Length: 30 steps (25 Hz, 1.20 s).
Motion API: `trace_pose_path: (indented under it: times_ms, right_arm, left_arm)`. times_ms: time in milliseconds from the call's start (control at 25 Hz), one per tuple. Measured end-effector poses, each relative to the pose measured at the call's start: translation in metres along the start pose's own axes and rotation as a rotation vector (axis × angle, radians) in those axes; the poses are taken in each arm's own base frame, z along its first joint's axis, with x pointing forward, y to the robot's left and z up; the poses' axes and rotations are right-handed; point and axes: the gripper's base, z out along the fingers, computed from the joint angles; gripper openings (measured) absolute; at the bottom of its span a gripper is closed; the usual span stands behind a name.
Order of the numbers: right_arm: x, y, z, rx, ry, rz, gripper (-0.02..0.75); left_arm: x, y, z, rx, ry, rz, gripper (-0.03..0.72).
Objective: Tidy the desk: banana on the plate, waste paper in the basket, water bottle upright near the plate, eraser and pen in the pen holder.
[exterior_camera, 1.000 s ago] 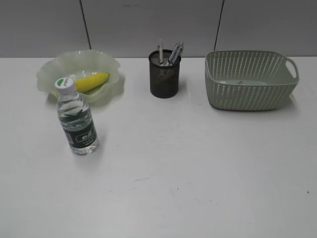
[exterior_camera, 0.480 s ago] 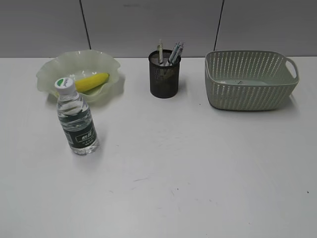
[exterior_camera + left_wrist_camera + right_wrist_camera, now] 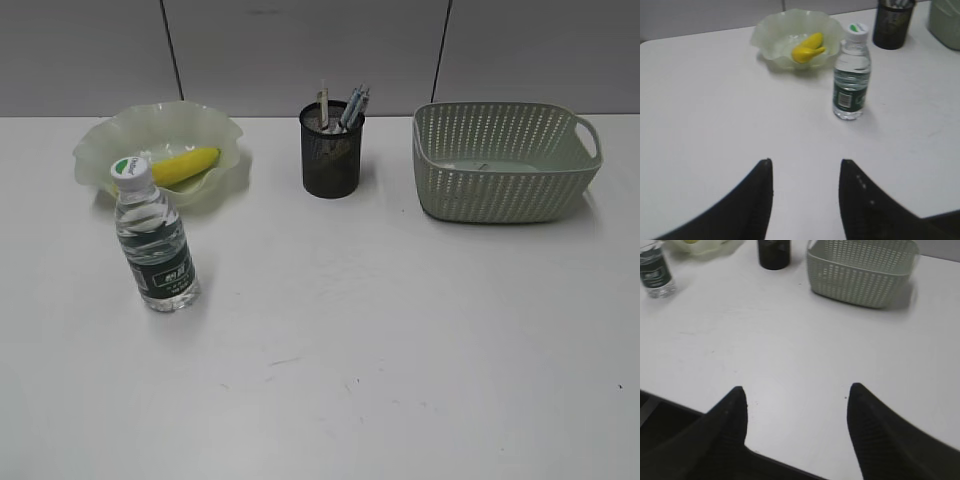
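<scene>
The banana (image 3: pixel 184 165) lies in the wavy-rimmed green plate (image 3: pixel 160 120) at the back left of the desk (image 3: pixel 400 330). The water bottle (image 3: pixel 155 240) stands upright in front of the plate. The black mesh pen holder (image 3: pixel 331 150) holds several pens. The basket (image 3: pixel 505 160) stands at the back right; the waste paper is not visible. No eraser shows. Neither gripper shows in the exterior view. My left gripper (image 3: pixel 806 162) is open and empty, well short of the bottle (image 3: pixel 851 80) and the plate (image 3: pixel 770 35). My right gripper (image 3: pixel 796 387) is open and empty over the desk's near edge.
A grey panelled wall runs behind the desk. In the right wrist view the basket (image 3: pixel 862 272), the pen holder (image 3: pixel 774 254) and the bottle (image 3: pixel 655 270) stand far ahead. The desk's front edge (image 3: pixel 685 407) lies under the right gripper.
</scene>
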Motion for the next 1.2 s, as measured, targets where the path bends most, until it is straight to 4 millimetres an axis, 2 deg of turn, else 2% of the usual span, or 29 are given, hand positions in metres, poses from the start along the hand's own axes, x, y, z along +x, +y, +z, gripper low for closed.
trace_pose_path:
  times_ms: [160, 320, 1200]
  right_arm:
    - [-0.0006, 0.0011, 0.0009, 0.148, -0.005, 0.071, 0.498]
    - [-0.0008, 0.0020, 0.0014, 0.208, -0.006, 0.104, 0.498]
    - [-0.0008, 0.0023, 0.0014, 0.207, -0.007, 0.107, 0.498]
  left_arm:
    - [0.0014, -0.0013, -0.0024, -0.116, -0.020, -0.054, 0.284]
    - [0.0013, -0.0015, -0.0023, -0.136, -0.020, -0.064, 0.249]
    - [0.0013, -0.0015, -0.0023, -0.136, -0.020, -0.064, 0.235]
